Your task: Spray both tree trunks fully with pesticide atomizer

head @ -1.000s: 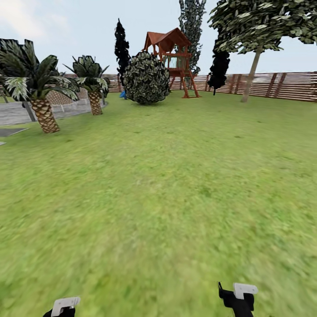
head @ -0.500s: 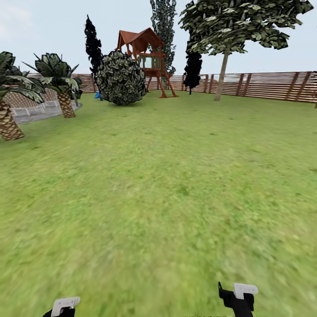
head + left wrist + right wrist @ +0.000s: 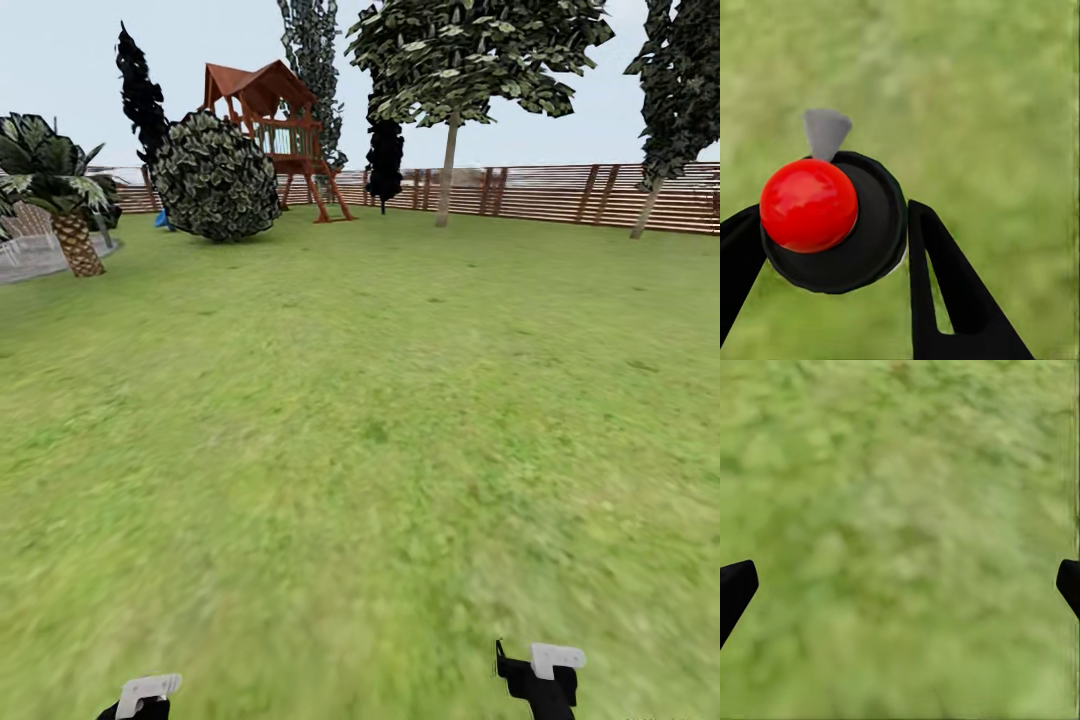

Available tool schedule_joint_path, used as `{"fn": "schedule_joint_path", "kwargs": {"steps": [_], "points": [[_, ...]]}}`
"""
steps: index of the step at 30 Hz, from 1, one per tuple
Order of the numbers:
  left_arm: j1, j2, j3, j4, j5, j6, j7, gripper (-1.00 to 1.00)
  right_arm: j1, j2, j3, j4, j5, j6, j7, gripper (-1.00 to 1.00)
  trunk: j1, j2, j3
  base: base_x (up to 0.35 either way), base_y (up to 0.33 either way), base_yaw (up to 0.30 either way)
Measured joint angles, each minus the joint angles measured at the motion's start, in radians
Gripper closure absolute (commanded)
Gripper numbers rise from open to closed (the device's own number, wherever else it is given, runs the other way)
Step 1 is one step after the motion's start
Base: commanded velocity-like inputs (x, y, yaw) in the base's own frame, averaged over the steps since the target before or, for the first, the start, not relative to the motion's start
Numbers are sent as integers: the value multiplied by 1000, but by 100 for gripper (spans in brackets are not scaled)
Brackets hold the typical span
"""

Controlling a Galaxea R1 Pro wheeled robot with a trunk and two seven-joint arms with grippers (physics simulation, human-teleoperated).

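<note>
In the head view a wide green lawn (image 3: 380,420) runs forward with open room on every side, closed at its far edge by a brown slatted fence (image 3: 560,190). A tall tree (image 3: 447,170) with a thin pale trunk stands just in front of that fence near the middle, and a second tree (image 3: 645,205) leans near the right edge. To the left of them a red-roofed wooden play tower (image 3: 275,135) stands behind a round leafy bush (image 3: 217,178), with dark narrow cypresses rising behind. A short scaly palm (image 3: 75,240) sits at the left edge beside grey paving (image 3: 30,258). At the bottom edge the left gripper (image 3: 145,695) and the right gripper (image 3: 540,675) just enter the picture, well apart from each other, above bare grass. In the left wrist view the left gripper (image 3: 832,240) is closed around the pesticide atomizer (image 3: 840,225), a round black body with a glossy red knob on top and a grey cone nozzle, a black finger (image 3: 945,292) touching each side; blurred grass lies below. In the right wrist view the right gripper (image 3: 900,585) is spread wide with nothing between its black fingertips (image 3: 735,589), which sit at opposite edges over blurred grass (image 3: 900,510).
</note>
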Motion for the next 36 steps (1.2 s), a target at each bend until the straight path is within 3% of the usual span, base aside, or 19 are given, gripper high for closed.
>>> {"fn": "schedule_joint_path", "kwargs": {"steps": [22, 29, 36], "points": [[0, 3, 0, -1, 0, 3, 1, 100, 0, 8, 4, 1, 3, 2, 3, -100, 0, 0, 0, 322, -29, -297], [0, 4, 0, -2, -1, 3, 2, 100, 0, 9, 4, 6, 4, 3, 8, -100, 0, 0, 0, 338, 0, -41], [0, 6, 0, -2, -1, 3, 2, 100, 0, 9, 6, 71, 7, 3, 8, -100, 0, 0, 0, 338, 0, -1]]}}
